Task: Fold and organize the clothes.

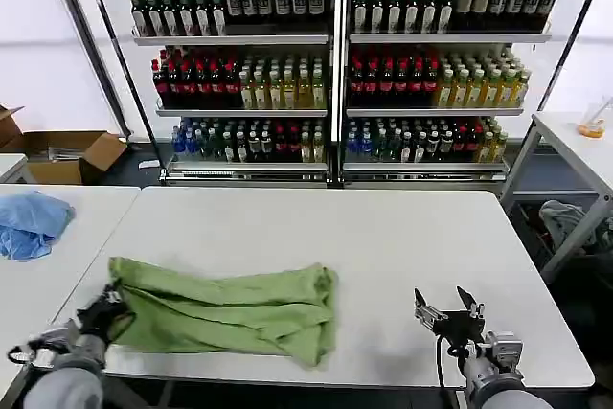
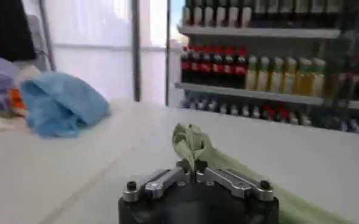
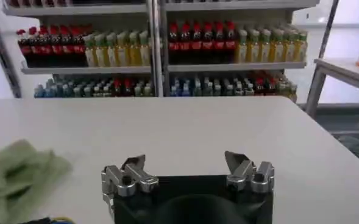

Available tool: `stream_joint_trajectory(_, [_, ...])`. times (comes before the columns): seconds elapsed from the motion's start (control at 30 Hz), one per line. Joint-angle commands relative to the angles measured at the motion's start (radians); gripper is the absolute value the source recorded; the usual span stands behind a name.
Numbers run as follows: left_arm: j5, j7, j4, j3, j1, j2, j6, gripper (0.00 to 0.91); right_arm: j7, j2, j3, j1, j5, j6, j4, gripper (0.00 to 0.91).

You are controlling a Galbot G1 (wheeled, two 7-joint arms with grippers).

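Observation:
The clothes, a light green shirt [image 1: 230,308], lie crumpled in a long bundle on the near left part of the white table [image 1: 383,246]. My left gripper [image 1: 113,306] is at the bundle's left end, shut on a pinch of the green fabric [image 2: 191,143] that stands up between its jaws. My right gripper [image 1: 446,306] hovers open over the near right part of the table, well clear of the shirt, its fingers [image 3: 133,164] spread wide with nothing between them. The shirt's edge [image 3: 14,173] also lies off to one side in the right wrist view.
A light blue garment [image 1: 29,222] lies on a second white table [image 1: 57,265] to the left, also seen as a blue heap [image 2: 60,103]. Shelves of bottles [image 1: 335,64] stand behind the table. Another table [image 1: 575,141] stands at the right.

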Motion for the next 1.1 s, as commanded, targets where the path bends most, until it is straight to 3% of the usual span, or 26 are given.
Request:
stream_joint_trajectory(0.03, [-0.434, 0.015, -0.156, -0.092, -0.042, 0.066, 0.049, 0.030, -0.001, -0.003, 0.000, 0.000, -0.001, 0.001, -0.002, 0.907])
stream_joint_trajectory(0.23, [-0.700, 0.022, -0.266, 0.070, -0.095, -0.054, 0.064, 0.030, -0.001, -0.006, 0.004, -0.005, -0.004, 0.001, -0.003, 0.907])
stream_joint_trajectory(0.6, [-0.681, 0.021, -0.229, 0.303, -0.159, -0.165, 0.043, 0.030, -0.003, -0.018, 0.007, -0.001, -0.005, 0.002, -0.009, 0.907])
stream_joint_trajectory(1.1, [-0.556, 0.045, -0.099, 0.442, -0.207, -0.178, 0.082, 0.030, -0.005, -0.015, -0.006, 0.028, -0.002, 0.003, -0.037, 0.907])
